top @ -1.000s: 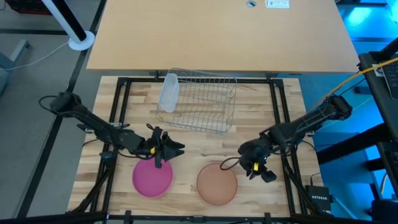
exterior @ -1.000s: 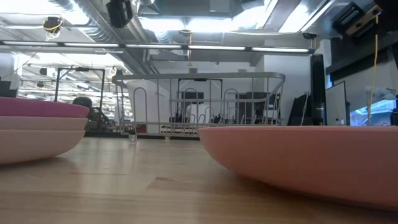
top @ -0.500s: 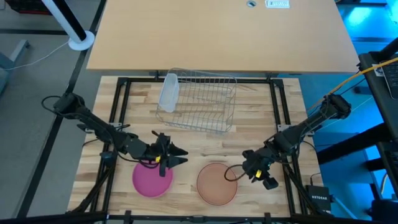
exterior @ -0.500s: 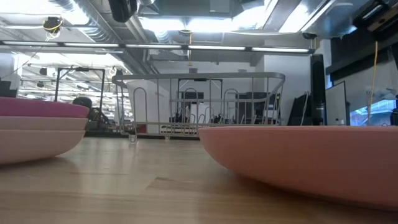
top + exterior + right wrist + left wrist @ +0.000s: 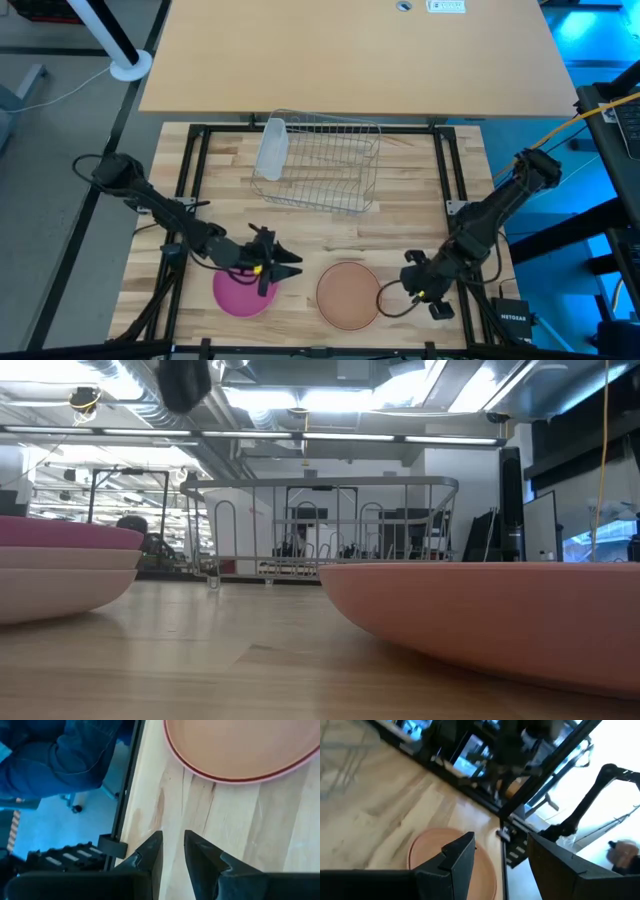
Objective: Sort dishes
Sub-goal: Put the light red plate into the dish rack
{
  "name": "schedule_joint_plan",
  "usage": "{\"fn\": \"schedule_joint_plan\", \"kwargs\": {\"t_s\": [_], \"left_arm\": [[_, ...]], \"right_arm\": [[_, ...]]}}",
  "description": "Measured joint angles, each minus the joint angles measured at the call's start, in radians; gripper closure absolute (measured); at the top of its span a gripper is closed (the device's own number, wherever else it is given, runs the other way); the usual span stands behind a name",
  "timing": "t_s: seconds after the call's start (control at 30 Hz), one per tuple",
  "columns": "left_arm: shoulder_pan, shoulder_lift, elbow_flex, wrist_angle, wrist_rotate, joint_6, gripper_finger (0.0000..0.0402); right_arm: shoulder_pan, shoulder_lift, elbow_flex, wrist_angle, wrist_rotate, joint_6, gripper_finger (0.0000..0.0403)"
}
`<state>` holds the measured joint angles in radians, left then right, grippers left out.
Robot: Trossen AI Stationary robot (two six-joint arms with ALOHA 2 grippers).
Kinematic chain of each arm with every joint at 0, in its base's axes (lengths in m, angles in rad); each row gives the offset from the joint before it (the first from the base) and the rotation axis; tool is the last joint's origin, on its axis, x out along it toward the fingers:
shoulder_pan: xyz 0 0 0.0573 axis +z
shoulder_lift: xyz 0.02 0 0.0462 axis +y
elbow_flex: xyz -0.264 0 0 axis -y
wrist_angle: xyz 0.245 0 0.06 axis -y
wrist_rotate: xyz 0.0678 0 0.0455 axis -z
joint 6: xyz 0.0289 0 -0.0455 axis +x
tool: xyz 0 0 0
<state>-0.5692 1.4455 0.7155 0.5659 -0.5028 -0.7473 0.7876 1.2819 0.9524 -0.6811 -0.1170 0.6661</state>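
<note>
A magenta plate point(image 5: 238, 294) lies near the table's front left. In the low view it sits on top of a pale plate point(image 5: 50, 585). A tan-brown plate point(image 5: 348, 294) lies flat to its right. My left gripper point(image 5: 290, 267) hovers open above the magenta plate's right rim, pointing toward the tan plate point(image 5: 427, 852), which shows beyond its fingers point(image 5: 457, 855). My right gripper point(image 5: 172, 852) slants down over bare wood just right of the tan plate point(image 5: 240, 750). A narrow empty gap separates its fingers.
A silver wire rack point(image 5: 318, 160) stands at the table's far middle, with a whitish tumbler point(image 5: 271, 148) leaning at its left side. A black frame point(image 5: 190, 180) runs along the table's edges. A person in blue clothing point(image 5: 65, 755) is beyond the table's near right edge.
My left gripper has moved toward the near edge and a little right, sinking slightly, and now hangs over the magenta plate's right rim. My right gripper has swung toward the near right corner and rolled about its own axis. The plates have stayed put.
</note>
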Motion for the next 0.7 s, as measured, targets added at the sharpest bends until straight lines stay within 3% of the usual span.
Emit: {"fn": "schedule_joint_plan", "kwargs": {"t_s": [0.2,0.33,0.7], "left_arm": [[-0.019,0.124,0.0,0.01,-0.001,-0.183,0.0231],[-0.012,0.195,0.0,0.067,-0.003,-0.317,0.0231],[0.014,0.282,0.0,0.127,-0.01,-0.428,0.0231]], "right_arm": [[0.051,0.0,0.0,0.019,0.133,0.138,0.0318],[0.05,0.0,0.0,0.08,0.204,0.142,0.0318],[0.048,0.001,0.0,0.157,0.298,0.137,0.0318]]}}
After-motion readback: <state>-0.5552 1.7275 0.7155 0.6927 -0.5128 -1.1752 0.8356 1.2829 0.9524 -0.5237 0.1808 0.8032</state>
